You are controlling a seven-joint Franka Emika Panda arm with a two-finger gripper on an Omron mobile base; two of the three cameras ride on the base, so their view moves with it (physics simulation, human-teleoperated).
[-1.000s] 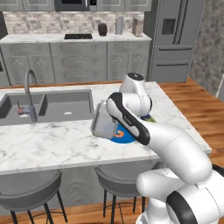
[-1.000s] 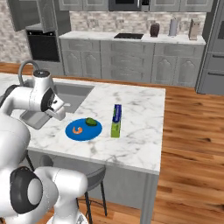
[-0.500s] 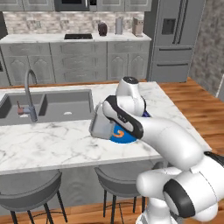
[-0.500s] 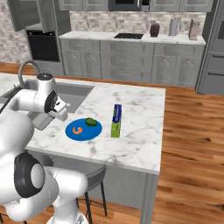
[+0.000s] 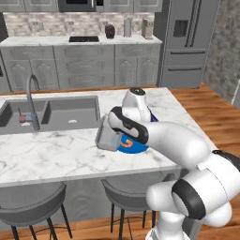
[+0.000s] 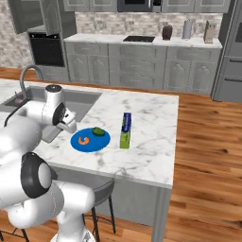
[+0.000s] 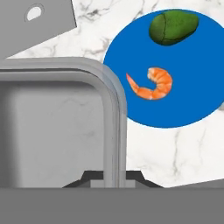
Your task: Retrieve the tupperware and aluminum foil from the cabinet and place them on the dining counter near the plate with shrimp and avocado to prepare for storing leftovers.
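**Tupperware held over the desk beside the shrimp plate**

We see the tool [image 7: 111,177] clamped on the rim of the tupperware [image 7: 57,127], its jaws nearly together on the thin wall. In the hand view the pale grey container overlaps the edge of the blue plate [image 7: 192,100], which carries an orange shrimp [image 7: 151,84] and a green piece of avocado [image 7: 172,27]. From the left base view we find the tupperware [image 5: 109,136] hanging tilted at the arm's end above the marble desk [image 5: 56,154], to the left of the plate [image 5: 132,146] and set back from the desk's front edge. From the right base view the foil [image 6: 125,130] lies flat on the desk [image 6: 151,142] just beside the plate [image 6: 90,140], on its far side from the arm. The sink [image 5: 56,112] and its faucet [image 5: 31,101] stand further along the desk. We cannot tell whether the tupperware touches the marble.
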